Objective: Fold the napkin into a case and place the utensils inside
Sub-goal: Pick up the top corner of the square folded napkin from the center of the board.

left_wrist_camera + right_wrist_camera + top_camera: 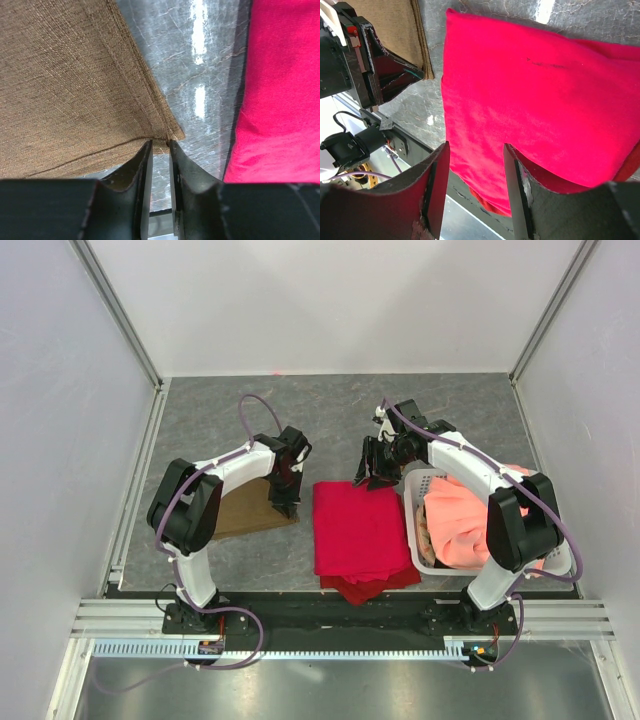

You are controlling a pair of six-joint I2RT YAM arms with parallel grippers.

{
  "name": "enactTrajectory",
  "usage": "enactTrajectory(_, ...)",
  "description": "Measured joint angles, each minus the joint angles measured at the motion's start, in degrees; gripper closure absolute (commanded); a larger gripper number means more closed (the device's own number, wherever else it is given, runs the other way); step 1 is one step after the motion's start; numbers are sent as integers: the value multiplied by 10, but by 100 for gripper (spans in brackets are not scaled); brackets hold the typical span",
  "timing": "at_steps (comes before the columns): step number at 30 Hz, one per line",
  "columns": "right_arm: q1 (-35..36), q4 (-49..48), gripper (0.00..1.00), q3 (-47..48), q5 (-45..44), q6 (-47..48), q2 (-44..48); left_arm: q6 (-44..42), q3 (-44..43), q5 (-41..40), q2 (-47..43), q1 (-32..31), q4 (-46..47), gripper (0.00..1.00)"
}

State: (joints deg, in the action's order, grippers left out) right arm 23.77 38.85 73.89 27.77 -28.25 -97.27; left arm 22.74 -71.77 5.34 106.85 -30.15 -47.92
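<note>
Left arm at the cloth corner. The left gripper (pixel 160 145) stands with its jaws narrowly parted, a slit of grey table showing between them. At their tips lies a right-hand corner of the napkin (pixel 65 85), a thin, matte olive-brown woven cloth. Whether the pads already press the fabric cannot be told.

From that corner the napkin spreads flat on the table, away to the left and under the left arm. Its long axis appears to run left to right, and its edge looks doubled. The left arm is plainly the nearer. The right gripper (pixel 475 185) hangs half open and empty above the bright red cloth (pixel 360 530), well apart from the napkin.

The coming move likely turns on the corner lying squarely between the left jaws. The utensils show in no view.
</note>
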Motion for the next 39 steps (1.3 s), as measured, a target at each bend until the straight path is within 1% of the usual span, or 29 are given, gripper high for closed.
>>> enactTrajectory(6,0,-7,46,-4,1,0,0,0,0,-7,0,0,0,78)
enactTrajectory(11,0,-7,46,-5,4,0,0,-1,0,-9,0,0,0,75)
enactTrajectory(15,0,-7,46,-9,5,0,1,-2,-1,-10,0,0,-1,84)
enactTrajectory(18,0,-7,46,-12,6,0,1,-2,-6,-10,0,0,-3,90)
enactTrajectory(24,0,-7,46,-19,7,0,2,-2,-19,-23,0,0,-14,94)
enactTrajectory(26,0,-8,46,-19,7,0,3,-4,-22,-24,0,0,-18,98)
enactTrajectory(29,0,-9,47,-19,7,0,3,-7,-26,-29,0,0,-26,98)
enactTrajectory(34,0,-10,47,-19,7,0,3,-7,-36,-79,0,0,-49,98)
enactTrajectory(39,0,-11,47,-18,9,0,3,-7,-53,-175,0,1,-77,98)
